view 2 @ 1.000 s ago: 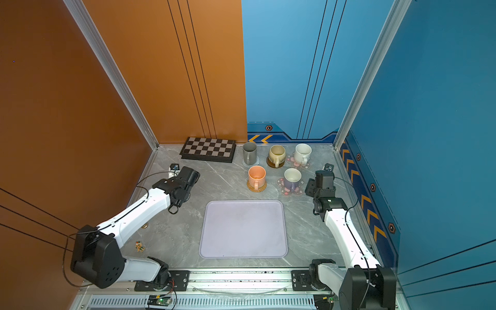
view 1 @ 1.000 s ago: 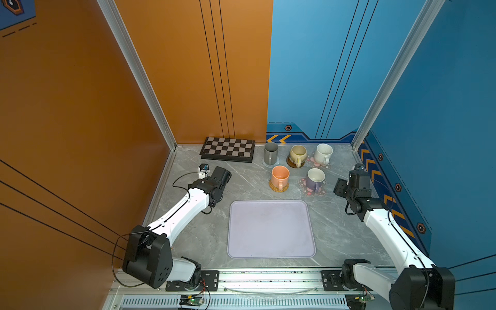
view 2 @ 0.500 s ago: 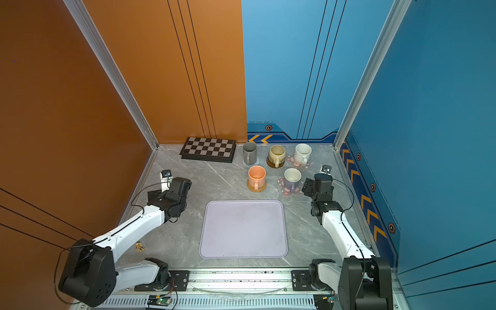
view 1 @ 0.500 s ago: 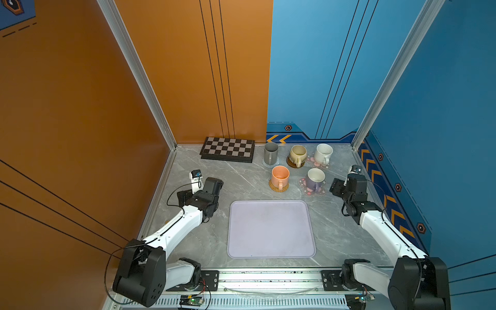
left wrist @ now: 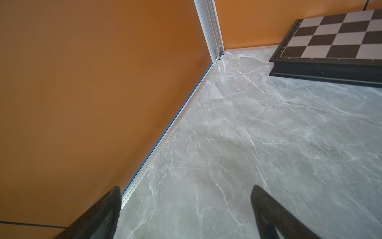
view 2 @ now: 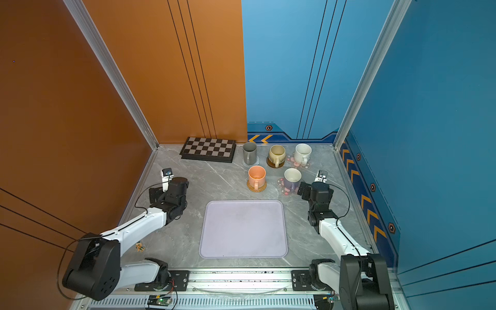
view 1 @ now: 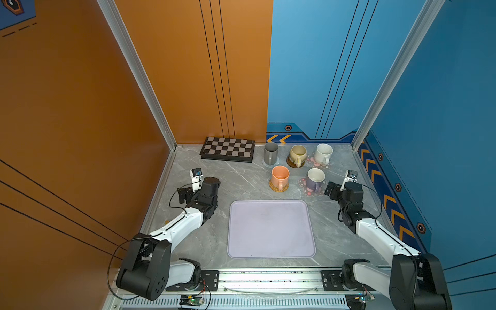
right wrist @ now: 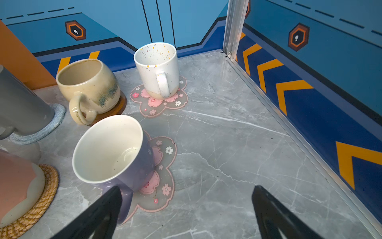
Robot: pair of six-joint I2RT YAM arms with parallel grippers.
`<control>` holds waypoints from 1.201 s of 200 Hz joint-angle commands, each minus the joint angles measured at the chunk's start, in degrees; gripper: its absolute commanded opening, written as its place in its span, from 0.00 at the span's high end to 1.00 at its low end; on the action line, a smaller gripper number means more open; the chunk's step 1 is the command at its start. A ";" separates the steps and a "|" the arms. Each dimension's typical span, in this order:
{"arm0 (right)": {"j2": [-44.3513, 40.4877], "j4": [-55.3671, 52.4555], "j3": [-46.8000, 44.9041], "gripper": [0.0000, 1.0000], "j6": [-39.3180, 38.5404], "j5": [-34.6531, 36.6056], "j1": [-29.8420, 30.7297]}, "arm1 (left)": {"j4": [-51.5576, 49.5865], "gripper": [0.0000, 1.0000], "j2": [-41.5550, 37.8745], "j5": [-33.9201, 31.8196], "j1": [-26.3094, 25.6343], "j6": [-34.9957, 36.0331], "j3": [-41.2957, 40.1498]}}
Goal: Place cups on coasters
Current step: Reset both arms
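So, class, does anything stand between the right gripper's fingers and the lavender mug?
Nothing visible does. The lavender mug stands on its flower coaster right beside one finger of the open right gripper.

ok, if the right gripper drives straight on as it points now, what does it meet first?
Likely the lavender mug: one finger of the open right gripper lines up with its handle. The gap between the fingers aims at bare table beside its flower coaster. Depth is hard to judge.

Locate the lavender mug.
In a top view the lavender mug stands on a pink-flower coaster at the right rear, between the orange mug and the right claw, in front of the white mug.
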 commanded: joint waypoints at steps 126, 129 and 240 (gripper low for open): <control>12.38 31.99 -9.71 0.00 -5.23 5.13 0.23 | 30.22 0.02 4.93 13.64 1.99 10.41 -9.88; 12.93 33.01 -9.87 0.00 -5.10 5.09 0.23 | 30.64 0.02 5.10 13.78 2.06 10.59 -10.03; 22.65 45.36 -11.80 0.00 -6.09 2.84 0.32 | 41.64 0.02 12.31 18.93 3.38 12.01 -11.34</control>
